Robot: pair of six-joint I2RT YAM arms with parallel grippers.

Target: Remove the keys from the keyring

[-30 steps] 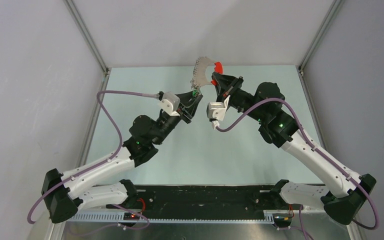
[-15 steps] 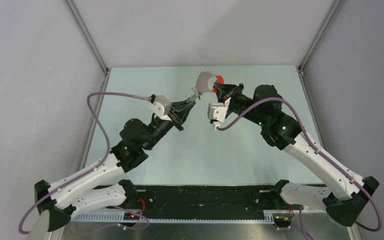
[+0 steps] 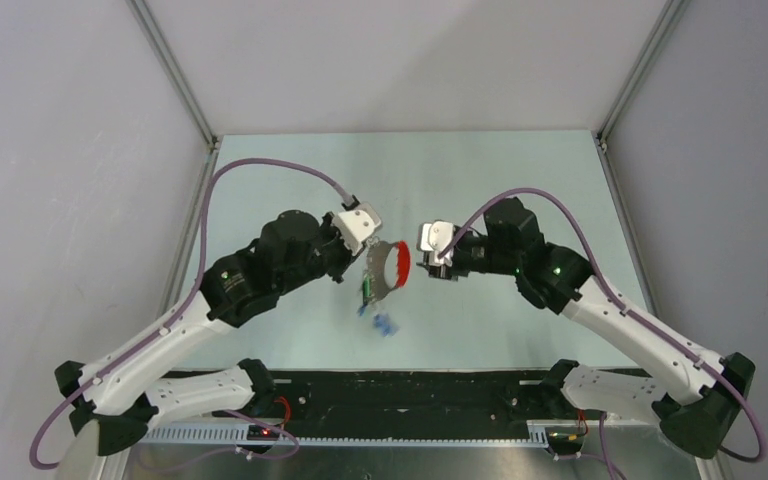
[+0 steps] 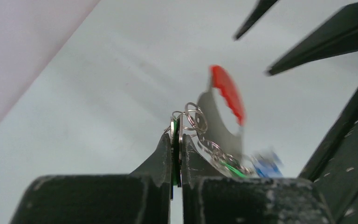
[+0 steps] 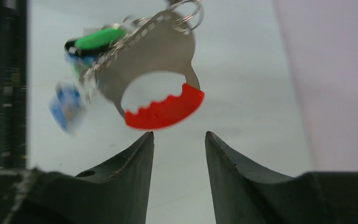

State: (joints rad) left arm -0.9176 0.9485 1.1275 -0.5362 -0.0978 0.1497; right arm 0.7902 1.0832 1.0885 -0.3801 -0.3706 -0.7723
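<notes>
My left gripper (image 4: pixel 177 137) is shut on a flat green-headed key (image 4: pixel 173 125) with small silver split rings at its tip. From those rings hangs the keyring (image 4: pixel 228 95), a silver plate with a round hole and a red toothed arc. A chain with a green key (image 5: pixel 98 38) and a blurred blue tag (image 5: pixel 65 105) dangles beside it. My right gripper (image 5: pixel 179 135) is open just below the keyring's red arc (image 5: pixel 165 109), holding nothing. From above, the keyring (image 3: pixel 388 268) hangs between left gripper (image 3: pixel 363 262) and right gripper (image 3: pixel 424 264), keys (image 3: pixel 384 324) below it.
The pale green table (image 3: pixel 480 180) lies under both arms, with grey walls around it. A black rail (image 3: pixel 410 395) runs along the near edge between the arm bases. The right gripper's dark fingers (image 4: pixel 317 46) show at the top right of the left wrist view.
Both arms came down and nearer from the far edge. My right gripper opened and let go of the red arc. The bunch now swings from my left gripper, which shut on the key.
</notes>
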